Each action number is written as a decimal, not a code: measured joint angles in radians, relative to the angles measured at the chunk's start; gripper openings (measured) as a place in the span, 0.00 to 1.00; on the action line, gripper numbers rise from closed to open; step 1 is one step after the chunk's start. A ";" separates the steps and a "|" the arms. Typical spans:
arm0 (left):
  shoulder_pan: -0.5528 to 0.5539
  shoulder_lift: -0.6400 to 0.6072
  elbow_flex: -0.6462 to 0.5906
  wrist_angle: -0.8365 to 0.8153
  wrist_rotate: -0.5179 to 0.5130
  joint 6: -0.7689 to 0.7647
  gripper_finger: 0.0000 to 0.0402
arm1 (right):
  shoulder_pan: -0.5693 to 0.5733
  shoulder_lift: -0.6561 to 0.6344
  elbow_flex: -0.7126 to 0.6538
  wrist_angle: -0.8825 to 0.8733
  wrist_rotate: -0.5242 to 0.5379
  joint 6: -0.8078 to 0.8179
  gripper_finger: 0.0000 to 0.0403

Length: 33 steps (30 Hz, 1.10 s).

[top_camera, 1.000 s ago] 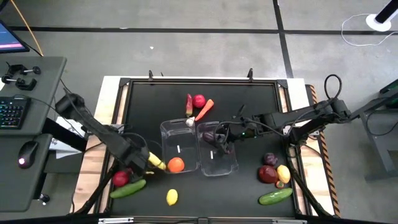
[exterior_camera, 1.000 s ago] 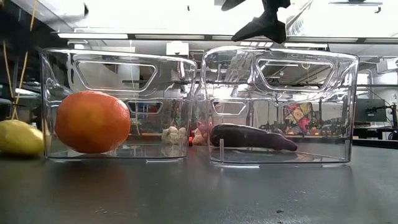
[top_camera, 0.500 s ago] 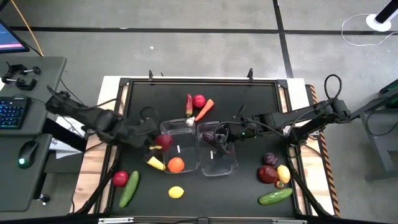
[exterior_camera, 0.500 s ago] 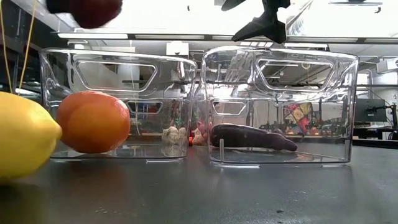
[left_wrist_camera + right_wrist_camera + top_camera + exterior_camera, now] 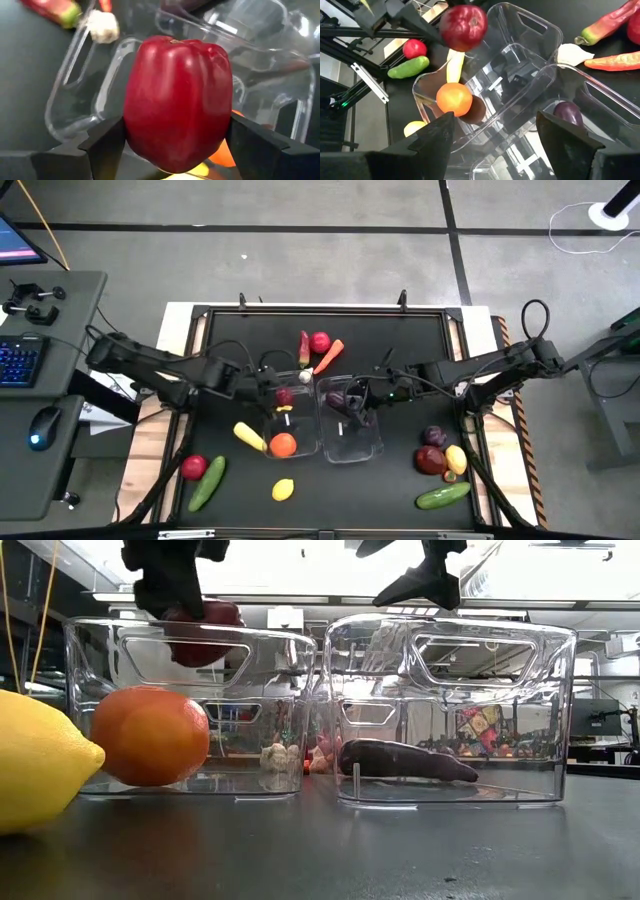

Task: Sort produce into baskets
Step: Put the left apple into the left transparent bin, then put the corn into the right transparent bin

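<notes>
The left gripper (image 5: 272,392) grasps a red apple (image 5: 177,102) between its fingers and holds it above the left bin (image 5: 262,388), where an orange (image 5: 284,444) lies. Next it should let go of the apple. The right gripper (image 5: 352,405) waits with jaws apart over the right bin (image 5: 372,442).

a keyboard (image 5: 17,360) and mouse (image 5: 39,440) sit on a grey desk (image 5: 60,305).

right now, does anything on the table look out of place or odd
Nothing looks spilled or damaged. One thing stands out: the banana lies outside the left bin, tight by its corner, near the orange inside. The left gripper holds a red apple over that bin.
</notes>
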 joint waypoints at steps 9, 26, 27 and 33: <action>0.063 0.043 0.000 -0.001 0.115 0.060 0.90 | 0.000 0.000 0.000 0.000 0.000 0.000 0.68; -0.203 -0.180 0.000 -0.093 0.129 -0.236 0.99 | 0.000 0.000 0.000 -0.007 -0.012 -0.060 0.68; -0.247 -0.176 0.000 -0.128 0.132 -0.280 0.99 | 0.000 0.000 0.000 -0.011 -0.016 -0.060 0.68; -0.505 -0.063 -0.001 -0.323 0.114 -0.351 0.99 | 0.000 0.000 0.000 -0.056 -0.020 -0.085 0.68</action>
